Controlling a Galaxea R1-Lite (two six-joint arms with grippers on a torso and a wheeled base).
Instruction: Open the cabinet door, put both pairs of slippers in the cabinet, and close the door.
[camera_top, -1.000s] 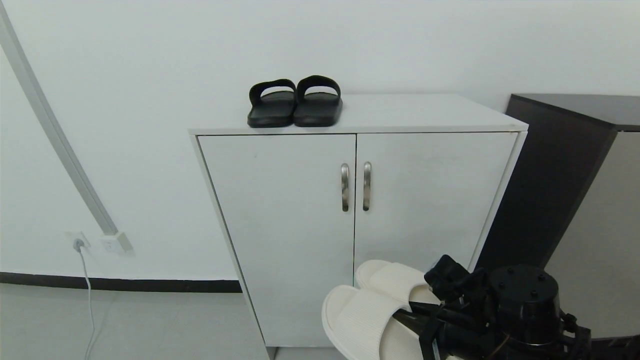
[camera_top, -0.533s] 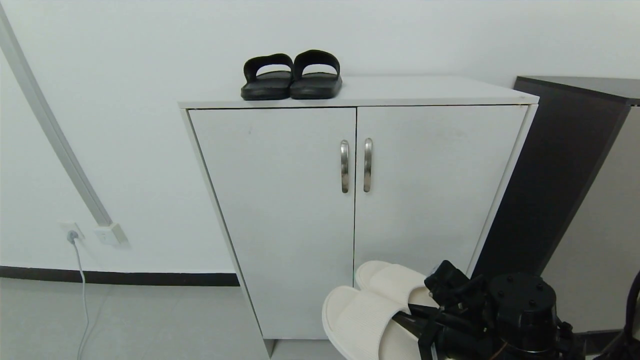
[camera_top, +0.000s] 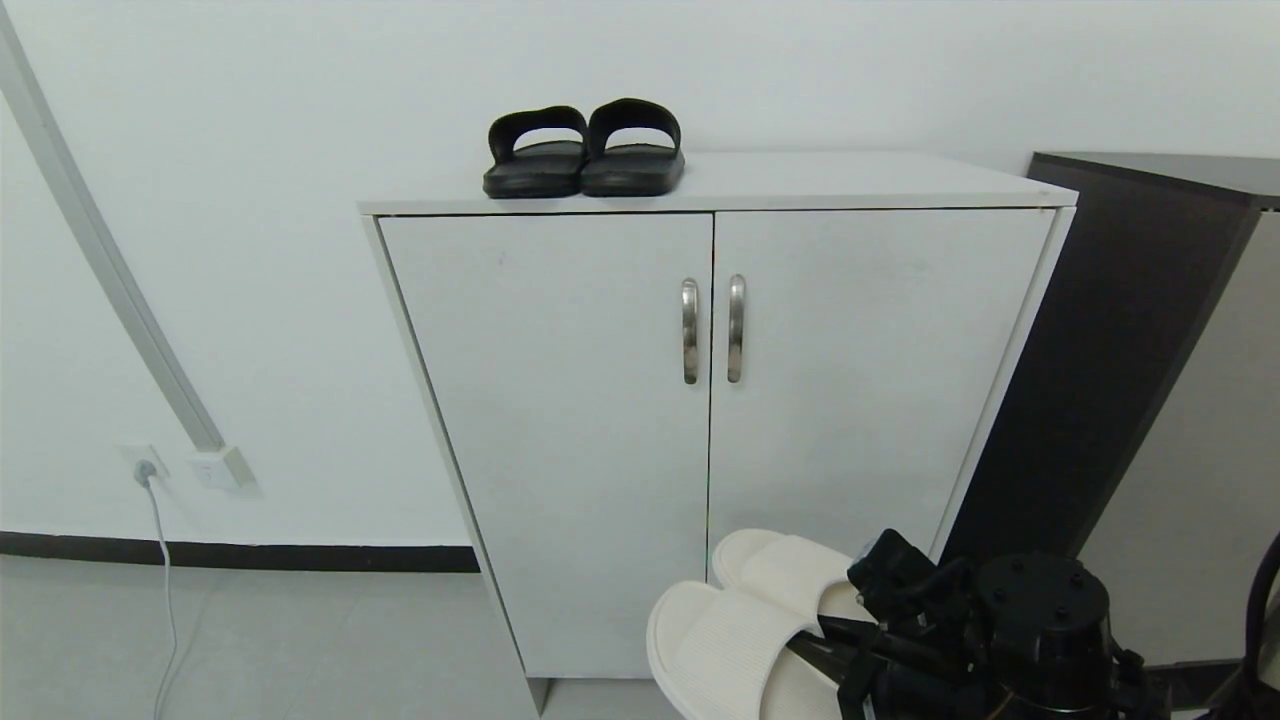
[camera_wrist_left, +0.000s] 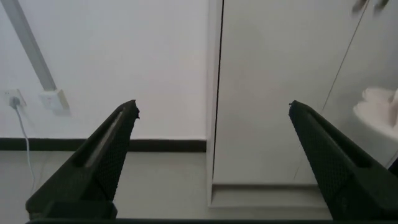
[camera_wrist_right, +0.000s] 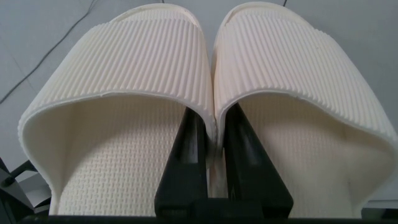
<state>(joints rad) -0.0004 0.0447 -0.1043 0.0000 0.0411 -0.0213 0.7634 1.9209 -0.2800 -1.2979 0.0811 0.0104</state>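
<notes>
Cabinet: white, both doors shut, steel handles paired at the centre seam. Black slippers lie side by side on its top. Cream ribbed slippers are low before the right door, inner edges pinched together by right gripper.

Head cam faces cabinet front-on, mid-range. Left wrist cam, lower, shares its left side; right wrist cam tight on white slippers.

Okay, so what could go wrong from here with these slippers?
Both white cabinet doors are shut while the right gripper holds the cream ribbed slippers, so only the open left gripper can pull a metal handle. That grip pinches just the slippers' inner walls; one may slip out. The black slide slippers near the top's front edge could get knocked off.
</notes>
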